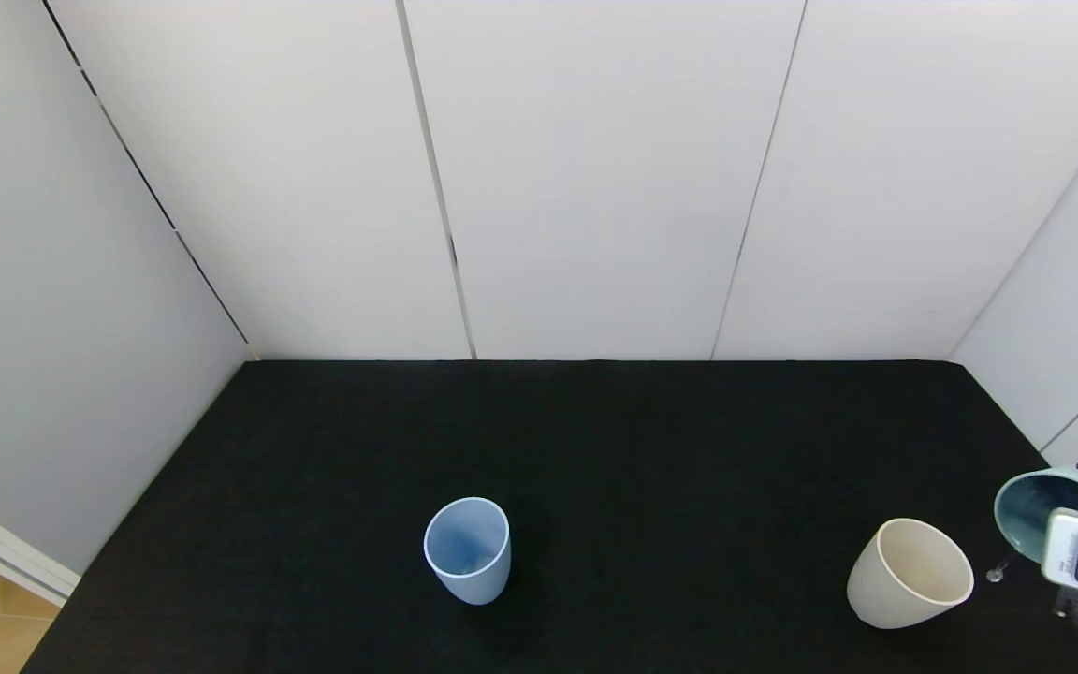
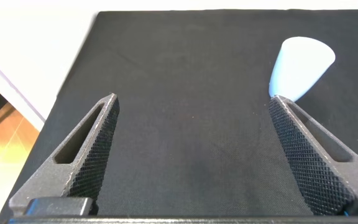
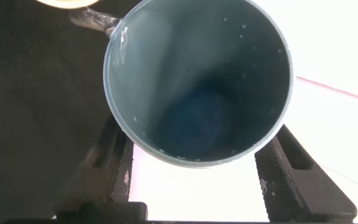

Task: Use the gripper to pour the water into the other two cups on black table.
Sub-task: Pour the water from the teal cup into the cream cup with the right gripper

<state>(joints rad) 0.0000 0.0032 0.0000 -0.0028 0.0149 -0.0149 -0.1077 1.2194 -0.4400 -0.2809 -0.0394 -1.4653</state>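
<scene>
My right gripper is shut on the teal-green cup at the far right edge of the black table. It holds the cup tipped on its side, mouth toward the cream-white cup. In the right wrist view the fingers clamp the teal cup, droplets cling to its inside, and a thin stream of water leaves the rim. A glint of water shows just right of the cream cup's rim. The light blue cup stands upright at centre front. My left gripper is open and empty above the table, with the blue cup beyond it.
White wall panels close in the back and both sides of the table. The left table edge drops to a wooden floor. Bare black surface lies between the two cups.
</scene>
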